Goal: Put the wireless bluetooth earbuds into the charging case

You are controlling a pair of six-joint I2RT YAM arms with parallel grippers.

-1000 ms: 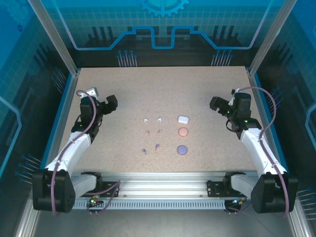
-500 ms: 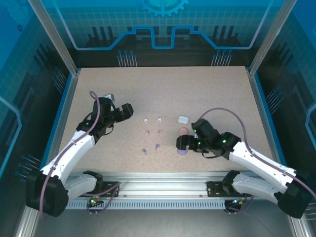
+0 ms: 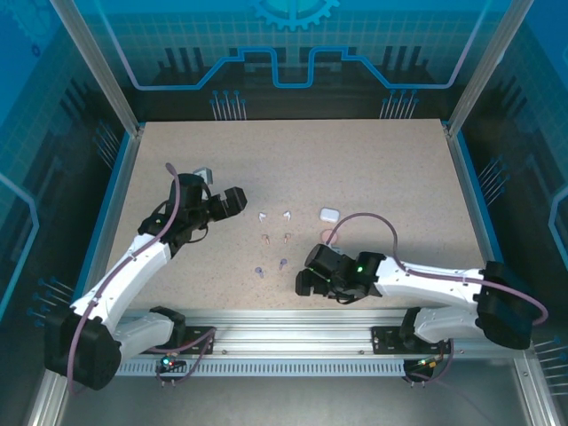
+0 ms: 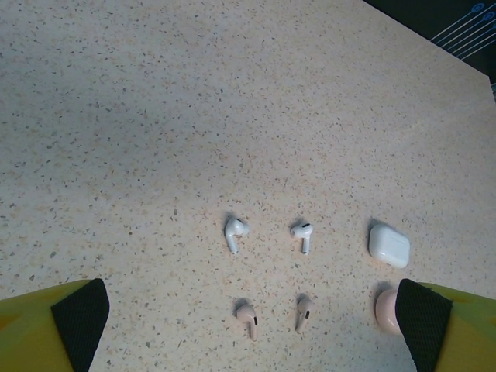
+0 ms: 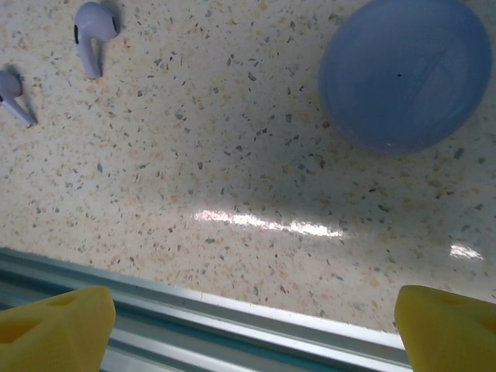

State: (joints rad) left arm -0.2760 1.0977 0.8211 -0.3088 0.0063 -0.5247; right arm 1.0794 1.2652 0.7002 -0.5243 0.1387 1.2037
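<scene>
Six tiny stemmed earbuds lie in three rows mid-table: a white pair (image 4: 234, 231), a pink pair (image 4: 248, 316) and a purple pair (image 5: 93, 31). To their right sit a white charging case (image 4: 388, 245), a round pink case (image 4: 386, 308) and a round purple case (image 5: 407, 74). My left gripper (image 3: 232, 201) hovers open just left of the white earbuds, nothing between its fingers (image 4: 81, 314). My right gripper (image 3: 306, 277) hangs open low over the front of the table, beside the purple case, which its arm covers in the top view.
The metal rail (image 5: 232, 310) along the table's near edge runs just in front of the right gripper. Blue frame walls (image 3: 120, 191) bound the table at both sides. Bare speckled tabletop (image 3: 355, 160) stretches behind the earbuds.
The right arm has swung from the right side down to the front middle, over the purple case. The left gripper has moved right, closer to the white earbuds. Both stayed open.
</scene>
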